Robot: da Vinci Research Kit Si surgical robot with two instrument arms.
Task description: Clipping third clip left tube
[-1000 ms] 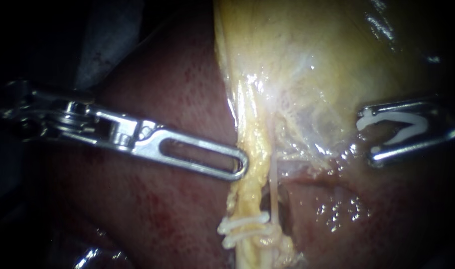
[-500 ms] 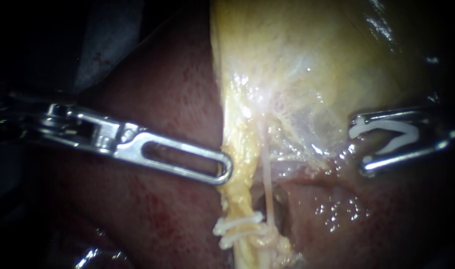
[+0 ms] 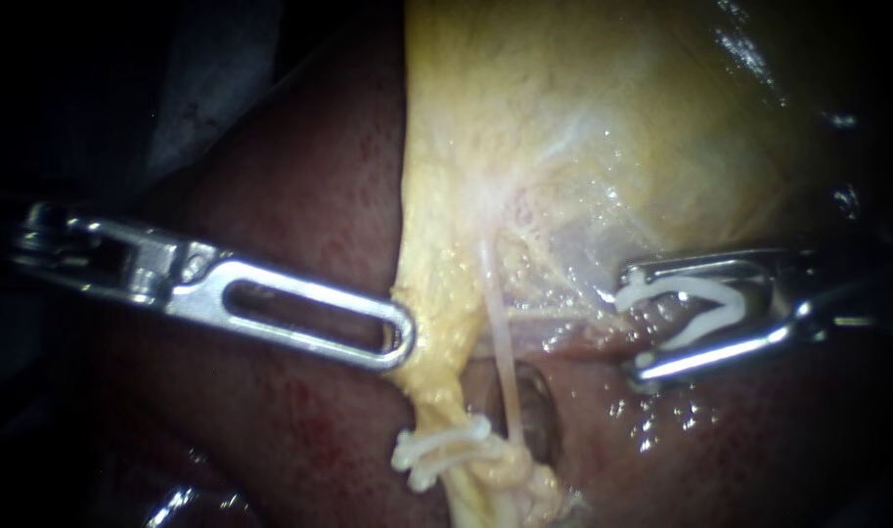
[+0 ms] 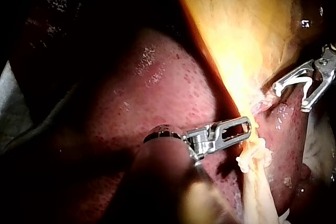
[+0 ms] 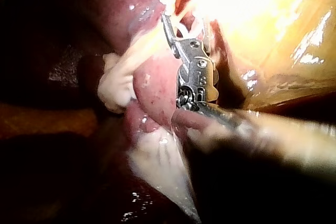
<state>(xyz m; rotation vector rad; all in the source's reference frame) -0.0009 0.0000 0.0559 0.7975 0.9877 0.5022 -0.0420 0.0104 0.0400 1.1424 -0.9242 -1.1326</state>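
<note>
— What just changed?
— The right instrument [image 3: 634, 323] slid in from 3 o'clock. Its jaws stand wide apart and hold a white clip [image 3: 700, 308] between them
— And the other one?
— The left instrument [image 3: 395, 338], from 9 o'clock, has its jaws closed on the yellow tissue [image 3: 436, 293] and pulled it toward 9
— Where is the left tube [image 3: 434, 396]?
— Near 6 o'clock, just above the two clips [image 3: 441, 452]. The white clip is nearer now but not around it, so I think it must go further in
</note>
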